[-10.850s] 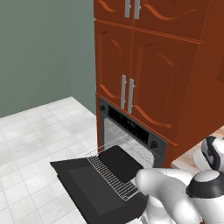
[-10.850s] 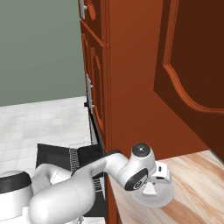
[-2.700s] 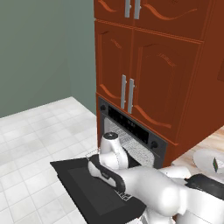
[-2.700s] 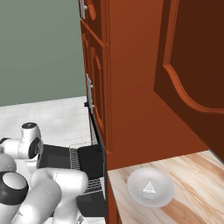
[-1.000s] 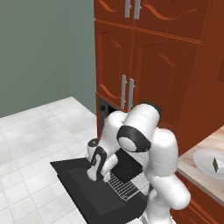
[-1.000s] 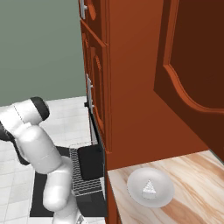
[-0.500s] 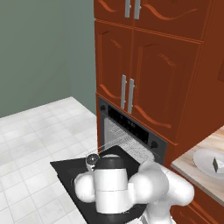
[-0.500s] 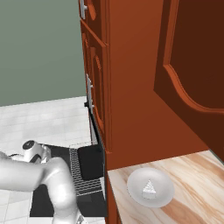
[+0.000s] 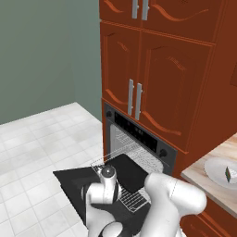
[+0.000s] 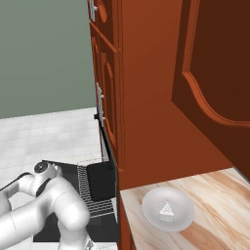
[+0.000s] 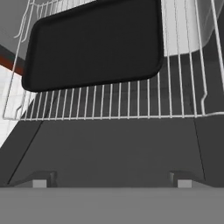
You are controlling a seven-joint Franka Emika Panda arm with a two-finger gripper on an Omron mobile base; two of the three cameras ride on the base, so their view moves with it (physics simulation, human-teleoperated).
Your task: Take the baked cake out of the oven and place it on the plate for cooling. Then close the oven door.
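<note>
So the baked cake point(image 10: 166, 210) was sitting on the plate point(image 10: 151, 215), which rested on the wooden worktop point(image 10: 215, 229) right beside the oven point(image 9: 139, 139). The oven door point(image 9: 74, 185) hung fully open, lying flat, with the wire rack point(image 11: 131, 105) pulled out over it and a flat black tray point(image 11: 94, 41) sitting on that rack. The arm was bent low over the door. In the hand view the gripper point(image 11: 111, 181) had its jaws spread wide, nothing between them, and it pointed across the door panel toward the rack's front edge.
</note>
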